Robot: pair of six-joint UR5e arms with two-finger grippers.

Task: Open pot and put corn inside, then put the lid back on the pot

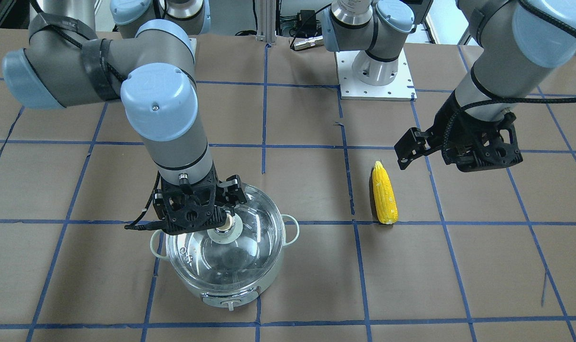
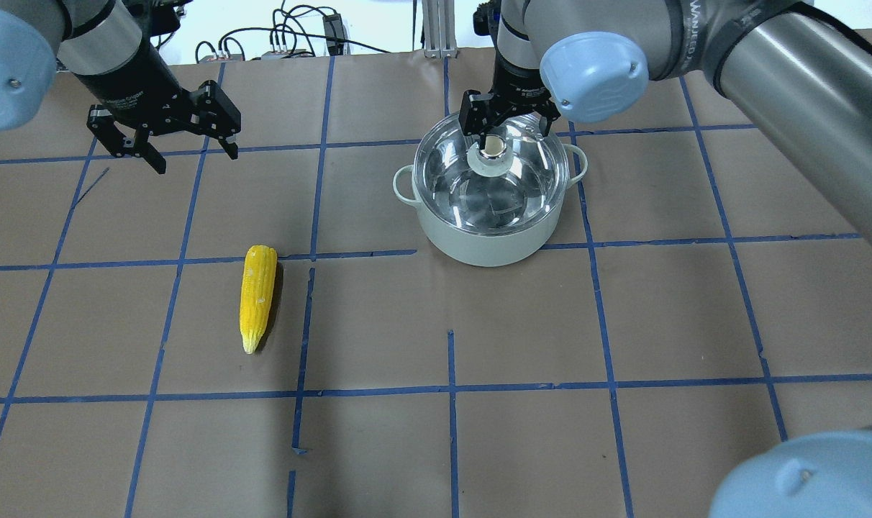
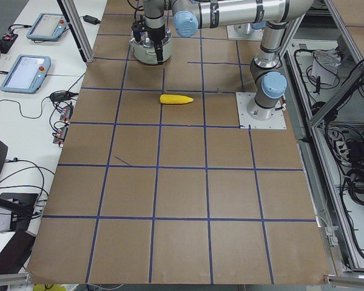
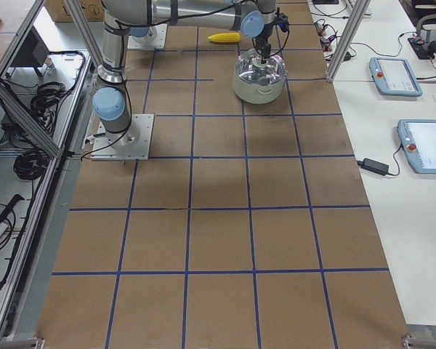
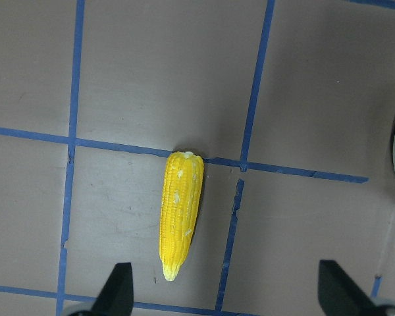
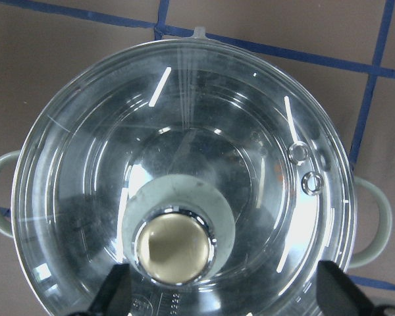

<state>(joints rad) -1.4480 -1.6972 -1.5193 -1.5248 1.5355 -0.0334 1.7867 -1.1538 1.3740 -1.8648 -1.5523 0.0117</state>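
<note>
Hanging in the upper left of the overhead view, the left gripper [image 2: 191,153] has its two fingers spread wide, with nothing between them. It is above the brown paper table [image 2: 623,324]. Below it and a little to the right, in the left half of that frame, the corn [image 2: 257,295] lies flat on the paper. Its blunt end meets a blue tape line [image 2: 350,255] and its pointed tip aims at the bottom edge. In the left wrist view the cob [image 5: 180,210] lies between the two dark fingertips [image 5: 118,289] at the bottom edge, nearer the left one.

Right of centre in the upper half of the overhead view, well apart from the corn, the pot [image 2: 479,244] stands upright. The glass lid [image 2: 465,180] is seated on its rim. The right gripper [image 2: 509,128] is down over the lid with its fingers wide, still above the metallic knob [image 2: 492,147]. The right wrist view shows the knob [image 6: 174,247] nearer the left-hand fingertip. That finger is not touching the knob.
</note>
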